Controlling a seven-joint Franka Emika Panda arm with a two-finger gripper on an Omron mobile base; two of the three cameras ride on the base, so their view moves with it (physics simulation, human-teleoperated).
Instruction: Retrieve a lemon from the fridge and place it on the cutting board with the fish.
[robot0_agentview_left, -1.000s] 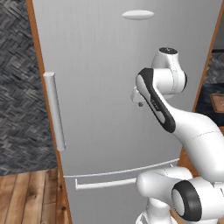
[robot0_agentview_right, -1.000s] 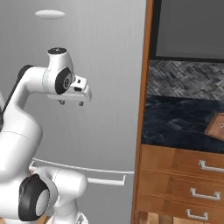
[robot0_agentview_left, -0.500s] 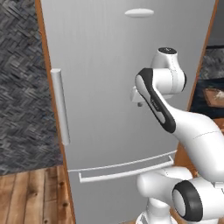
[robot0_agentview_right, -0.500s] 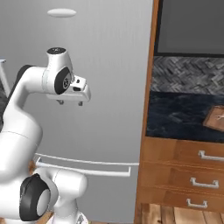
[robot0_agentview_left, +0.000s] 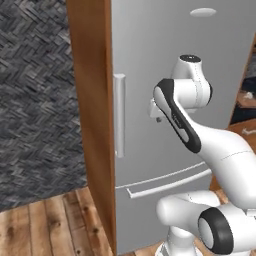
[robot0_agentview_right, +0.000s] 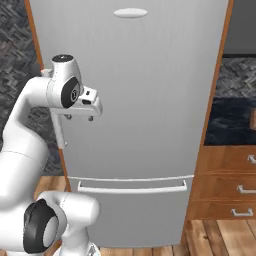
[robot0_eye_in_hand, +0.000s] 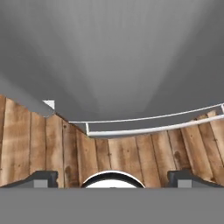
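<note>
The tall silver-grey fridge (robot0_agentview_right: 145, 100) stands shut, its wood-brown side panel (robot0_agentview_left: 92, 125) along the left edge; the lemon cannot be seen and, by judgement, lies behind the closed door. The vertical cylindrical handle (robot0_agentview_left: 119, 115) runs beside the door's left edge; the lower drawer's bar handle (robot0_agentview_right: 132, 189) spans its top edge. The two-finger gripper (robot0_agentview_right: 79, 118) hangs in front of the door, pointing down, apart from the surface; in the hand view the dark finger tips (robot0_eye_in_hand: 43, 178) sit wide at either bottom corner, so the jaws stand apart, holding nothing. Step in hand, by judgement: reaching the door handle, not yet touched. The handle is likely rigid and smooth; best taken across its middle, jaws either side. The lemon should prove light, firm and prone to roll; grasp across its widest part.
</note>
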